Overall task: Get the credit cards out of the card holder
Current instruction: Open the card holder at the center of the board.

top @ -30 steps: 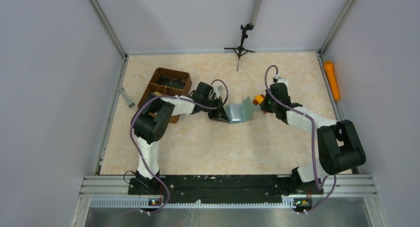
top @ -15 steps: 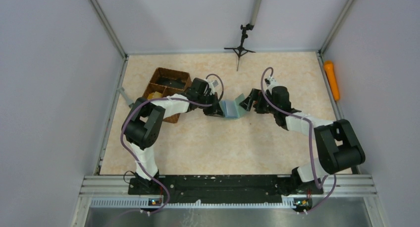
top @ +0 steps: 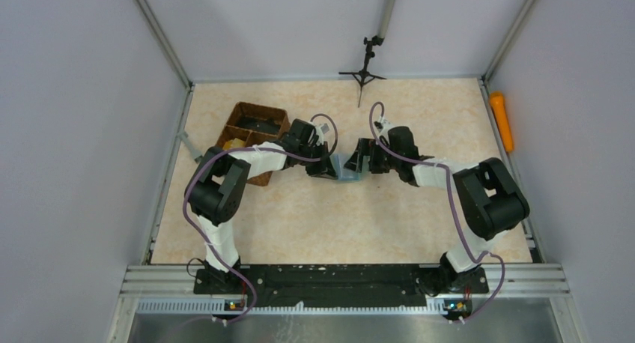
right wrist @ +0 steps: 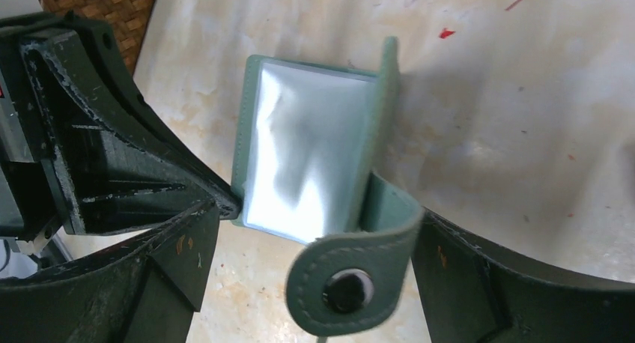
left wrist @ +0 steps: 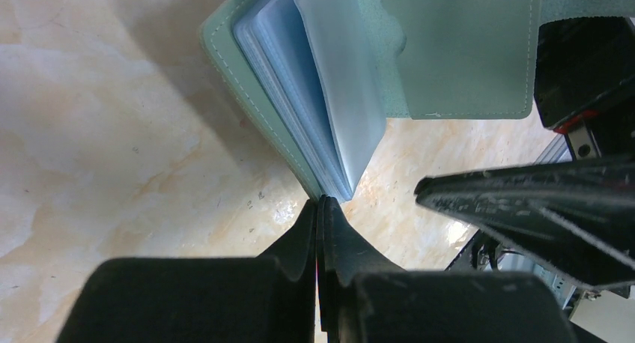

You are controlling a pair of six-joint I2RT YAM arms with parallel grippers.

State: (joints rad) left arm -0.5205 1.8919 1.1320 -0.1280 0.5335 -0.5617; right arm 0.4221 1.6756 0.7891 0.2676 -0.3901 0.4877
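On table [top: 299,223], left tool [left wrist: 320,205] pinches card holder [right wrist: 307,148] by a corner; right tool [right wrist: 318,223] gapes wide.

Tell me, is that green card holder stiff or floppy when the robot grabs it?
Probably bendy: the card holder stands folded open, and its snap strap curls over. Likely light too, since the left gripper seems to steady it by just one corner. The clear sleeves look shiny, so maybe slippery.

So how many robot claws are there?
2. The left gripper pinches a corner of the grey-green folding card holder; the right gripper faces it, open around the holder's snap strap. None hidden.
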